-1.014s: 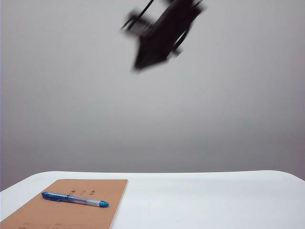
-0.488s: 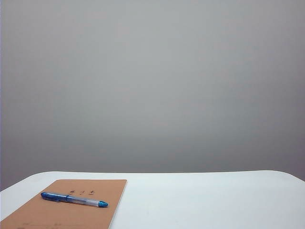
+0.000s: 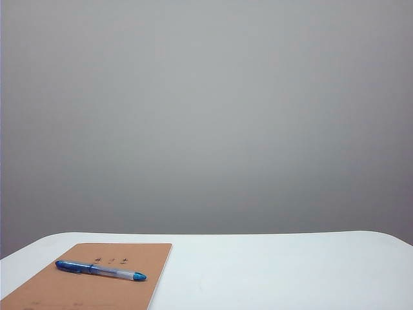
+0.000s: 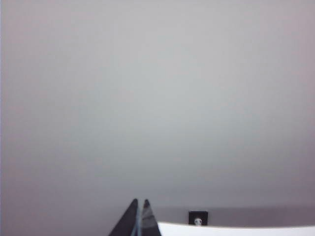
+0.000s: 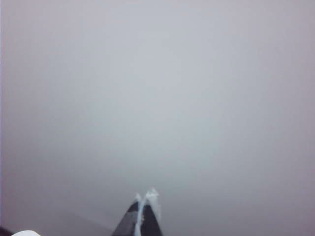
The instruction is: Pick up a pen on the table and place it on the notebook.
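One pen [image 3: 100, 270] lies flat across the tan notebook [image 3: 77, 289], blue cap toward the left, near the small dark characters. The notebook rests at the left front of the white desk [image 3: 277, 271]. Raised clear of the desk, left pincer [image 4: 140, 202] and right pincer [image 5: 146, 195] are both closed, empty.

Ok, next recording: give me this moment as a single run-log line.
pen: lying on notebook | left tool: shut, empty, off the table | right tool: shut, empty, raised | task: placement done
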Robot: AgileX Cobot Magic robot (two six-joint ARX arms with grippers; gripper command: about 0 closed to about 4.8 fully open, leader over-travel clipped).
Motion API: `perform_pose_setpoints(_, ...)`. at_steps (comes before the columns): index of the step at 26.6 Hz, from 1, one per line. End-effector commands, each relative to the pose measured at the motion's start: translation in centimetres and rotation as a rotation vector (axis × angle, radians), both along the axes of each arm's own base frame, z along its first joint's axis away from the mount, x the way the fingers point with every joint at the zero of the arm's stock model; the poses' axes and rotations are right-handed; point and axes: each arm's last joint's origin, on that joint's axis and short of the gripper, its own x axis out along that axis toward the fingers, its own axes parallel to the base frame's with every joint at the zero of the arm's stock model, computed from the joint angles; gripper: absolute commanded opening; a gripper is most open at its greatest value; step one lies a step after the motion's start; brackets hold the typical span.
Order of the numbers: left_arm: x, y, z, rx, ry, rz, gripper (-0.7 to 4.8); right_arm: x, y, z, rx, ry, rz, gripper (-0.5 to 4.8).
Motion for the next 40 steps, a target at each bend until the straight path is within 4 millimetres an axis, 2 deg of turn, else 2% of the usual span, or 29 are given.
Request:
perform_pose_setpoints(1, 0.5, -0.2, -2.0, -0.046, 0.027, -0.017, -0.06, -0.1, -0.5, -4.1, 0.066, 0.041, -0.024, -0.09)
perform_pose_setpoints(8, 1.9, -0.7, -5.5, -0.132, 0.085, -0.059, -0.05, -0.4, -0.9, -11.8, 0.175, 0.027, -0.033, -0.09)
perform_pose_setpoints(9, 2.4, -0.9, -6.5, -0.148, 0.097, -0.058, -0.05, -0.5, -0.9, -13.9, 0.194, 0.036, -0.034, -0.09)
perform_pose_setpoints(16, 3.7, -1.3, -10.0, -0.191, 0.104, -0.059, -0.05, -1.2, -0.9, -19.4, 0.221, 0.045, -0.05, -0.09)
perform_pose_setpoints(23, 3.3, -1.1, -11.3, -0.153, 0.105, -0.056, -0.05, -4.0, -1.2, -20.3, 0.204, -0.048, -0.137, -0.09)
perform_pose_setpoints(28, 3.5, -1.2, -12.1, -0.116, 0.128, -0.051, -0.05, -3.5, -1.2, -21.7, 0.159, 0.037, -0.153, -0.09)
perform_pose_setpoints(31, 3.9, -1.2, -13.0, -0.093, 0.125, -0.026, -0.05, -3.2, -1.3, -23.2, 0.157, 0.103, -0.181, -0.09)
perform_pose_setpoints(32, 4.1, -1.3, -13.9, -0.089, 0.136, -0.023, -0.05, -3.0, -1.3, -24.2, 0.144, 0.157, -0.197, -0.09)
perform_pose_setpoints(38, 4.7, -1.5, -16.1, -0.1, 0.148, -0.035, -0.06, -3.0, -1.3, -25.1, 0.062, 0.222, -0.231, -0.09)
perform_pose_setpoints(40, 4.7, -1.6, -16.1, -0.061, 0.149, -0.041, -0.06, -3.0, -1.3, -25.1, 0.061, 0.229, -0.23, -0.09)
